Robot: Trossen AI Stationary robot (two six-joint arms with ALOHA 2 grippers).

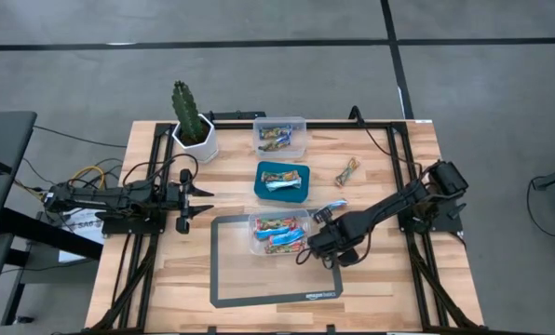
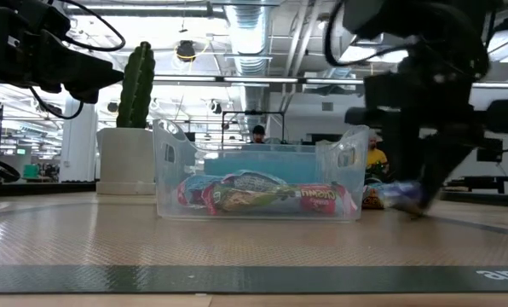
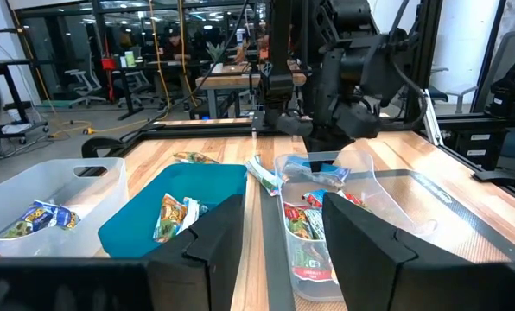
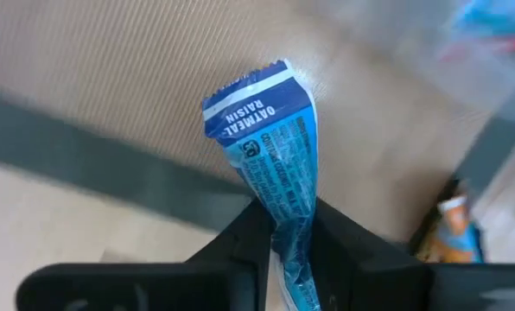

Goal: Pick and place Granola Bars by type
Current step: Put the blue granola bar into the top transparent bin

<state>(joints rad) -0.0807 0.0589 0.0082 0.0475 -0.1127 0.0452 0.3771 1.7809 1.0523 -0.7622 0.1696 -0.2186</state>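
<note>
The right gripper (image 4: 285, 226) pinches a blue bar (image 4: 270, 147) tight between its fingers; the bar sticks out past the tips, just above the mat (image 1: 231, 288). In the high view this gripper (image 1: 307, 249) is at the right end of the clear bin (image 1: 255, 221) on the mat, which holds mixed bars (image 1: 279, 233). A teal tray (image 1: 262, 183) in the middle of the desk holds a few bars. Another clear bin (image 1: 299, 124) sits at the far edge. One tan bar (image 1: 348, 171) lies alone on the desk toward the right edge. The left gripper (image 1: 196, 200) waits near the left edge, fingers spread, holding nothing.
</note>
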